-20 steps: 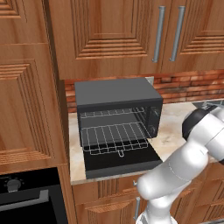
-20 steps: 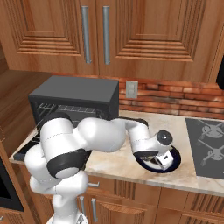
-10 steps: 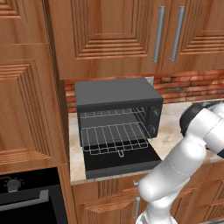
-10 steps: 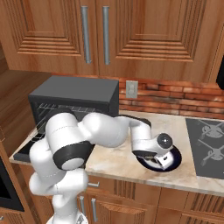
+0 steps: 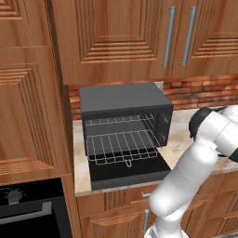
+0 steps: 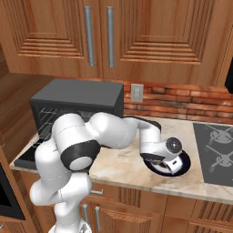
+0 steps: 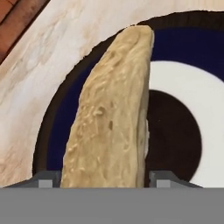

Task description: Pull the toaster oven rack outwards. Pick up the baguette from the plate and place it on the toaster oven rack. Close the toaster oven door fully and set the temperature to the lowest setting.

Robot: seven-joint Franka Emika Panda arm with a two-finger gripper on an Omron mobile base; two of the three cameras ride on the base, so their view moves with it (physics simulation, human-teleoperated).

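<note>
Since a second ago, the two-finger gripper (image 7: 105,178) has narrowed around the golden-tan baguette (image 7: 109,118), fingers flanking it (contact unclear). Toward the tabletop's left edge, the dark grey toaster oven (image 5: 124,122) stands open, wire rack (image 5: 122,146) pulled out; rightward, the navy-rimmed plate (image 6: 185,162).

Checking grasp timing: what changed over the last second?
The arm's elbow shifted slightly. The end effector stays low over the plate, fingers either side of the baguette, which is not lifted. Unchanged: the toaster oven, its door down, the rack pulled out.
</note>
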